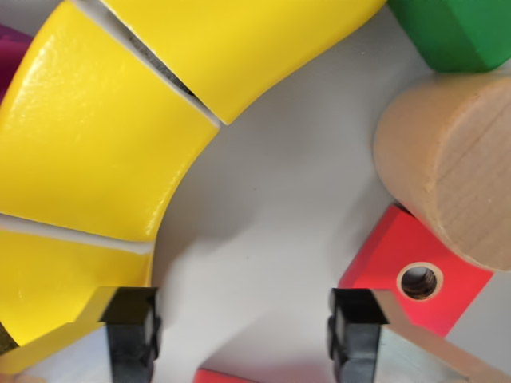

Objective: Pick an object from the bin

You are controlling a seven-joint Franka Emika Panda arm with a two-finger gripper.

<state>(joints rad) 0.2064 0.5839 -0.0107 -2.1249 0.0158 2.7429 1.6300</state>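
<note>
End effector: the end effector (242, 335) hangs low over the bin with its jaws spread wide and nothing between them; 2 black fingertips (132, 331) show at the bottom edge, 1 on each side of a bare patch.

Bin floor: the pale bin floor (271, 207) is what lies directly between the fingertips, so as things stand a closing would catch no block.

Yellow arch: 3 curved yellow segments (96, 144) sweep from the top down the wrist view's left, set end to end with thin gaps. The lowest one reaches the left fingertip and seems to touch it or sit just beside it; which, I cannot tell.

Red block: a red block (383, 267) with a round hole (420, 281) sits just beside the right fingertip, partly tucked under the wooden cylinder (451, 167).

Other pieces: a green block (455, 28) at top right, a sliver of magenta (12, 48) at top left, a red edge (227, 375) at the bottom.

Why so placed: the blocks lie loose and crowded, as tipped into a bin, and the jaws are spread to straddle a piece.

Judgement: likely candidates are the yellow segment or the red block; either needs a sideways shift first.

Risk: the curved, glossy yellow faces may slip.
</note>
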